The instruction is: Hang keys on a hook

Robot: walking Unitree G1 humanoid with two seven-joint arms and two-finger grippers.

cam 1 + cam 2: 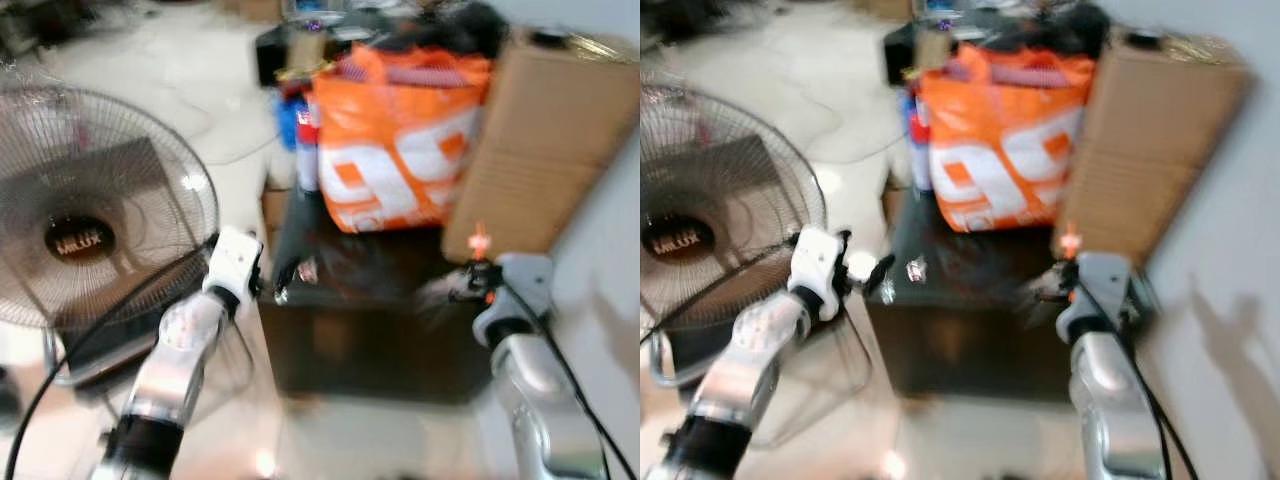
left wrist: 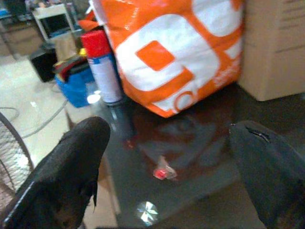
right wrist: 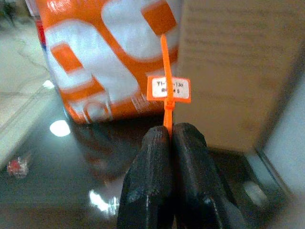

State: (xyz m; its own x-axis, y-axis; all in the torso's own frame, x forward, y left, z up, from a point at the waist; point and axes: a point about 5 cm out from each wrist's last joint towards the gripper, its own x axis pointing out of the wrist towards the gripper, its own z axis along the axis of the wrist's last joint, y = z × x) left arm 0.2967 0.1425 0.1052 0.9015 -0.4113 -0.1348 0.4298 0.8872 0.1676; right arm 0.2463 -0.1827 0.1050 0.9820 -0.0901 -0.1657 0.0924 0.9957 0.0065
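Glossy black desk (image 1: 370, 330): dark mirror-like top with pale glints, boxy dark sides, standing on a pale shiny tiled floor (image 1: 200, 90).

Orange and white plastic carrier bag (image 1: 400, 140): crinkled, bulging, bold white lettering; stands on the desk at its far side, 12 o'clock from the robot.

Plain brown cardboard box (image 1: 545, 150): matte, flat-sided, tall; just beside the bag at 1 o'clock.

White spray can with red cap (image 2: 102, 67): cylindrical; beside the bag's far left corner, next to a blue plastic tub (image 2: 78, 88).

Small red and silvery item (image 2: 162, 172): lies flat on the desk's glossy top near its left edge, at 11 o'clock; too blurred to tell its shape. Apart from both tools.

Round wire-grille floor fan (image 1: 85, 210): thin metal spokes, dark centre badge; on the floor at 9 o'clock, clear of the desk.

Left tool (image 2: 171, 162): two broad matte black fingers spread wide apart, released, hovering just above the desk's left edge with the red item between them and beyond.

Right tool (image 3: 170, 136): black fingers clenched together on an orange plastic zip tie with a small white printed label (image 3: 167, 88); the tie stands upright out of the fingertips, above the desk's right part, in front of the box.
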